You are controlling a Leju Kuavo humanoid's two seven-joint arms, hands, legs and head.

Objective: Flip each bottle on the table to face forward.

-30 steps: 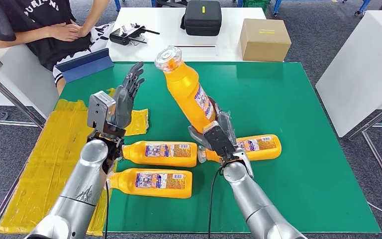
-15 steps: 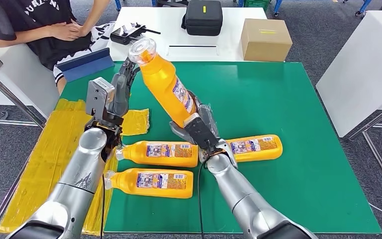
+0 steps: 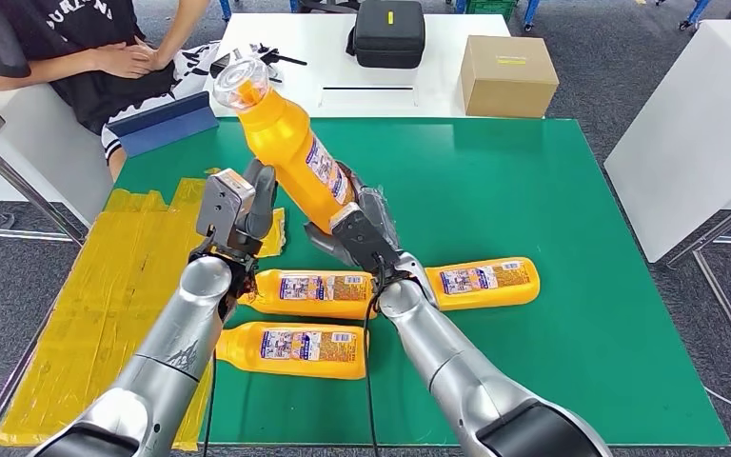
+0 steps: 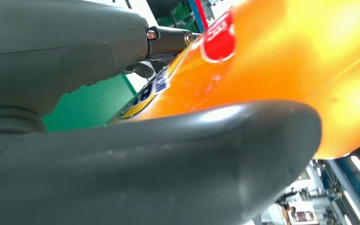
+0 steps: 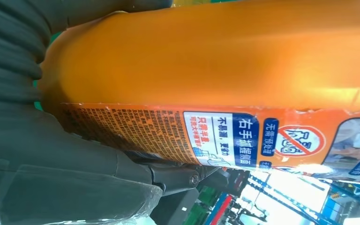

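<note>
The raised bottle (image 3: 290, 152) hides the left hand's (image 3: 252, 205) fingers (image 3: 265, 181).

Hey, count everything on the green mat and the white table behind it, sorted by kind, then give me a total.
Orange bottles: 4 (one raised, three lying)
Black case: 1
Cardboard box: 1
Black controller: 1
Blue object: 1
Total: at least 8

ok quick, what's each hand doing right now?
Left hand: fingers against the raised orange bottle; a full grip cannot be told.
Right hand: holding that bottle's lower end.
</note>
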